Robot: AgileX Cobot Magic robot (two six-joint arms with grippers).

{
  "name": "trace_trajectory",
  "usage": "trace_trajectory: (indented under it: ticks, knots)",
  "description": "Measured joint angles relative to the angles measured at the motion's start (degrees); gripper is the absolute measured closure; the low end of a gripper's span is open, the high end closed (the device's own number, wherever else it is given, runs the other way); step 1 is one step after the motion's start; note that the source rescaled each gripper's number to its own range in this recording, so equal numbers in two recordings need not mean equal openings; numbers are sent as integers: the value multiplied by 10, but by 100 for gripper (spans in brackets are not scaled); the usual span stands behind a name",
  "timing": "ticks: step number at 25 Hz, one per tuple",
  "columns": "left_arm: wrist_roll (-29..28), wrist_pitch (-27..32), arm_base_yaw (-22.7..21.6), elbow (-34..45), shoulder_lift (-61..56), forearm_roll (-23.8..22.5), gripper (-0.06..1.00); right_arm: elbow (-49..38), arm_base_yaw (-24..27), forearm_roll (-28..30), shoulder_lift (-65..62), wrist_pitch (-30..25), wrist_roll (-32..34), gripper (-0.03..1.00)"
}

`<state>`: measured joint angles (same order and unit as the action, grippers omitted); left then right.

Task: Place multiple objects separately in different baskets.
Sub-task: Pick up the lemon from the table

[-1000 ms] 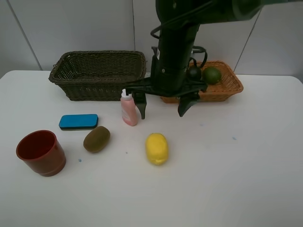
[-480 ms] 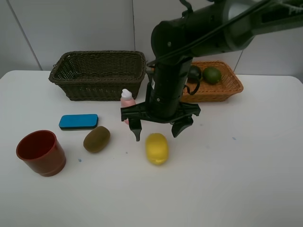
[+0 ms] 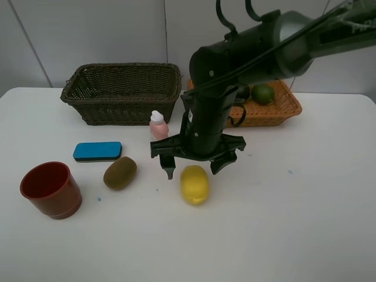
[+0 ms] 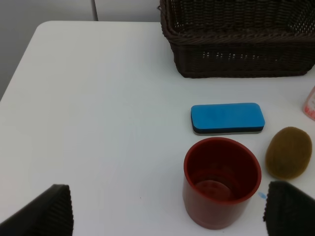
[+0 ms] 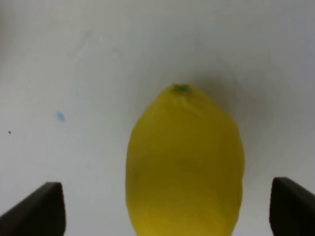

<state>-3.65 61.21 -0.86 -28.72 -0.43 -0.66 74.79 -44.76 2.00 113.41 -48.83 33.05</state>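
Counting across the smooth white tabletop [image 3: 294,235] gives two rectangular wicker baskets at the back and five loose items in front. The deep dark olive-green woven basket [image 3: 117,108] sits on the left. The shallower orange-tan basket with flared sides [image 3: 289,107] sits on the right and holds two round green fruits [image 3: 262,93].

The loose items are:
- One glossy red-brown plastic cup [image 3: 50,189], tapered and upright, at the front left.
- One flat blue eraser block [image 3: 97,151] with rounded ends and a dark underside, behind the cup.
- One fuzzy brown oval kiwi [image 3: 120,172], just beside the eraser.
- One pink bottle with a white cap [image 3: 157,125], standing before the dark basket.
- One waxy yellow lemon [image 3: 194,184], near the table's middle.

The black right arm reaches across the middle. It hides part of the orange basket and the bottle's lower side.

The right gripper [image 3: 194,169] hangs over the lemon with its jaws spread wide. One finger stands on each side of the fruit, with bare table showing between fingers and peel.

The left gripper [image 4: 170,210] is also released, grasping nothing, and hovers near the cup.
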Motion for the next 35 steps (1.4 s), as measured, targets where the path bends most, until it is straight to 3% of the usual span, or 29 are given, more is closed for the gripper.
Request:
trace_trajectory:
  ticks: [35]
  knots:
    - [0,0,0,0,0,0,-5,0,0,1,54,14,0,8]
